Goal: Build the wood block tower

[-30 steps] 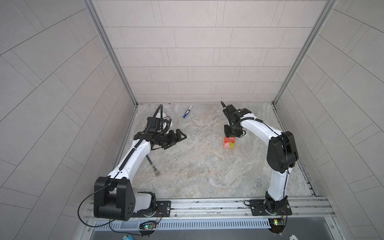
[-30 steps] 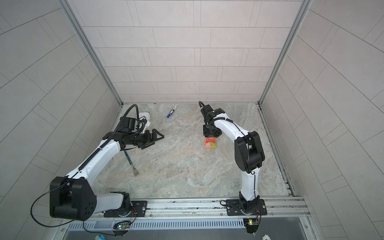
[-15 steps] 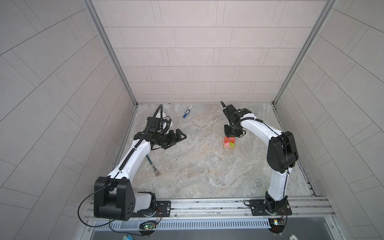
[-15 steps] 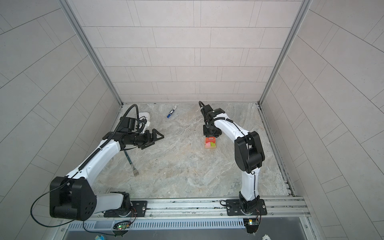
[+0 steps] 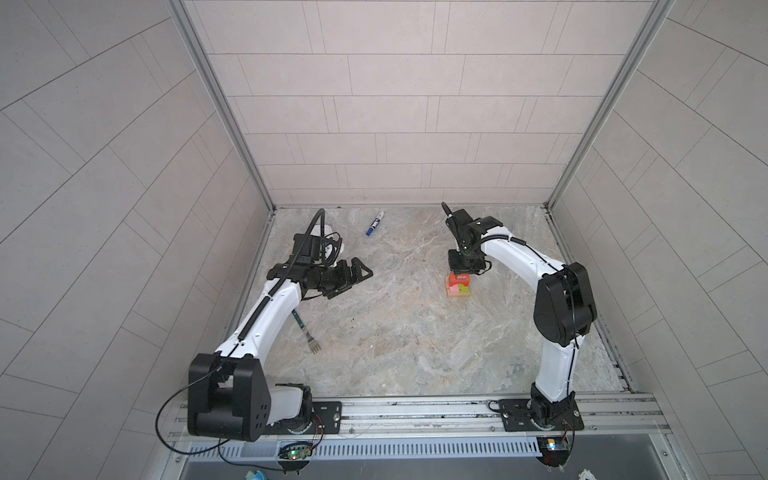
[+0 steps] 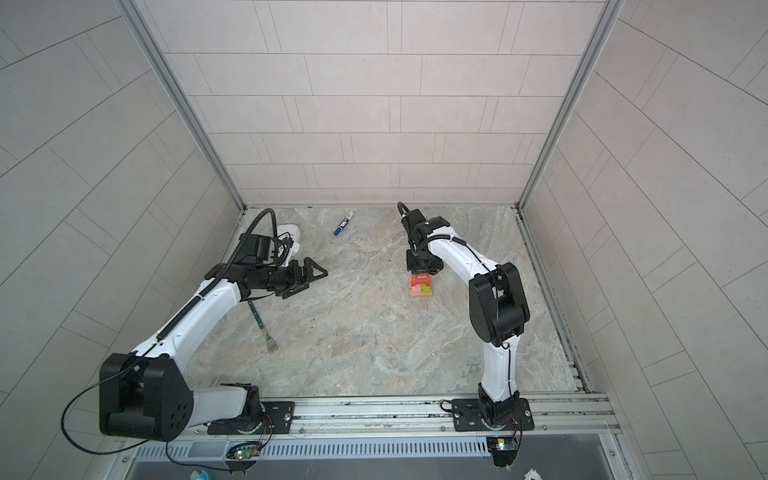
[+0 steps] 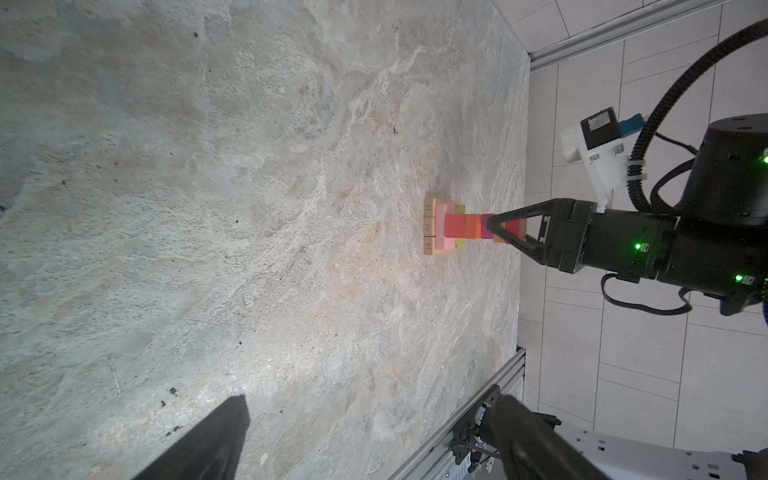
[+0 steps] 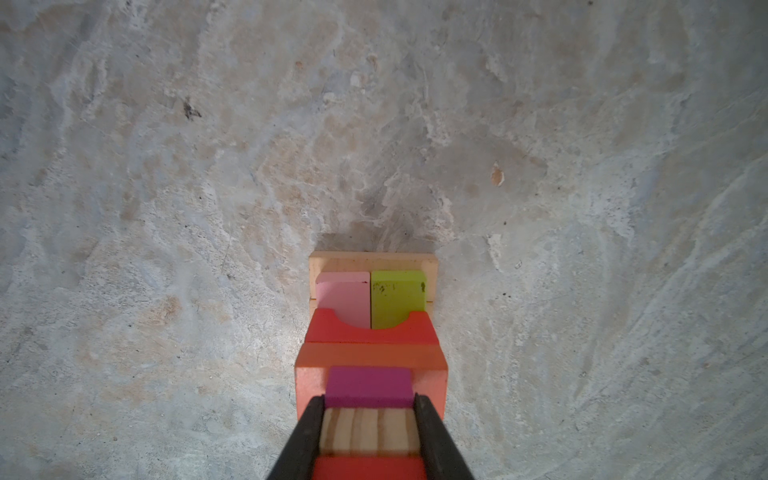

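In both top views the tower [image 5: 458, 287] [image 6: 421, 287] stands under the right gripper [image 5: 462, 272]. The left gripper [image 5: 351, 280], jaws spread wide, hangs well apart from the tower.

Only the left wrist view shows the tower's side, with numbered tan bars [image 7: 429, 227] at its base.

The right wrist view shows the grip: jaws clamped on a tan cube [image 8: 368, 432] above the magenta cube [image 8: 369, 386], orange bar [image 8: 370, 357], red arch [image 8: 370, 331], pink bar [image 8: 344, 297] and lime bar [image 8: 397, 297].

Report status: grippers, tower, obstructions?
Left gripper open, well clear of the tower. Right gripper closed on the tan cube, between magenta cube and red cube. Fork and marker far off; nothing blocking.
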You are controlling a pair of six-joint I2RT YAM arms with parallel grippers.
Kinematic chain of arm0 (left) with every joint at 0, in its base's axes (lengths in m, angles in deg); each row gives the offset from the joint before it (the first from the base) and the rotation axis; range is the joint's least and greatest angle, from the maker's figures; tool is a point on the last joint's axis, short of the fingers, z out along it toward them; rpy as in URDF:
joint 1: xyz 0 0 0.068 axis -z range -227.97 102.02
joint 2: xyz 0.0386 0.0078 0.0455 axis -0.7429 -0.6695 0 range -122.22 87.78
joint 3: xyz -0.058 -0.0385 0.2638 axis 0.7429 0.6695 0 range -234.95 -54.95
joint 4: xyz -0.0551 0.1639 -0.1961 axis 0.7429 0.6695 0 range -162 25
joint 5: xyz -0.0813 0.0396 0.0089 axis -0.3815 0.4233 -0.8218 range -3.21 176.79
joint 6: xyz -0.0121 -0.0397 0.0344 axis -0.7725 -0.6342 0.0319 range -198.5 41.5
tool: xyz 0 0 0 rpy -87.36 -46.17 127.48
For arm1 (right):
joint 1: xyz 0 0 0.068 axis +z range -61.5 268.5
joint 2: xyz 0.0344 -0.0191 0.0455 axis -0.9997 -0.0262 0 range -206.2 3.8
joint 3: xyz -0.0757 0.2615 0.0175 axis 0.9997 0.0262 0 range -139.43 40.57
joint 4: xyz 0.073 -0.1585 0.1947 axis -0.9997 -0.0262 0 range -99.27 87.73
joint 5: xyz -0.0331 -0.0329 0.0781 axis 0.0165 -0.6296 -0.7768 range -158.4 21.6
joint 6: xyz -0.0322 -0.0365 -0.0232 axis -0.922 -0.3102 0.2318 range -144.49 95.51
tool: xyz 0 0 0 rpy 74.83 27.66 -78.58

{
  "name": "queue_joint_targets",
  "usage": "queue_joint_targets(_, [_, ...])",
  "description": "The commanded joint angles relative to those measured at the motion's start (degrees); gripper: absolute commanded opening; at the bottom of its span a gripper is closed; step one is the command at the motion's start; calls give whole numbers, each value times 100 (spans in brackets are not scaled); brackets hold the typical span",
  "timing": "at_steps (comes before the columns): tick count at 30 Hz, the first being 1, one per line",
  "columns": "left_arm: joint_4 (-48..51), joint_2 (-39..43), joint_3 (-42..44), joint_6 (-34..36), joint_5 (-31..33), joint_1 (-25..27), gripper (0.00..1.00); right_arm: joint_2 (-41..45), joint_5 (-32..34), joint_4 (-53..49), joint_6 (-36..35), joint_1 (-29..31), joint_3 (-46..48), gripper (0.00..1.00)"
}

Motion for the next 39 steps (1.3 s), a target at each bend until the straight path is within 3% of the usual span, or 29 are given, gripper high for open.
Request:
queue_joint_targets(1, [-48,95,59,-30,-70,-31,98,-98,123,-93,32,28,-122,32])
queue_joint_targets(4, [-42,100,54,-29,-62,-34,98,-95,116,-101,21,28,-127,35])
queue_joint_targets(18, [-46,104,53,-28,-44,-32,98,154,138,-172,-90,37,-280,65])
queue_joint_targets(25, [-58,17,56,-21,131,-28,98,643,284,-255,-244,30,-437,74])
queue_joint_targets(32, [120,18,-198,44,878,-33,98,1013,444,-243,-640,-127,-544,78])
queue_joint_targets(36, [312,76,-424,235,1649,-32,98,1437,717,56,-860,-323,-248,90])
queue_joint_targets(39, [230,175,-415,306,2382,-33,100,1835,763,450,-937,-534,195,91])
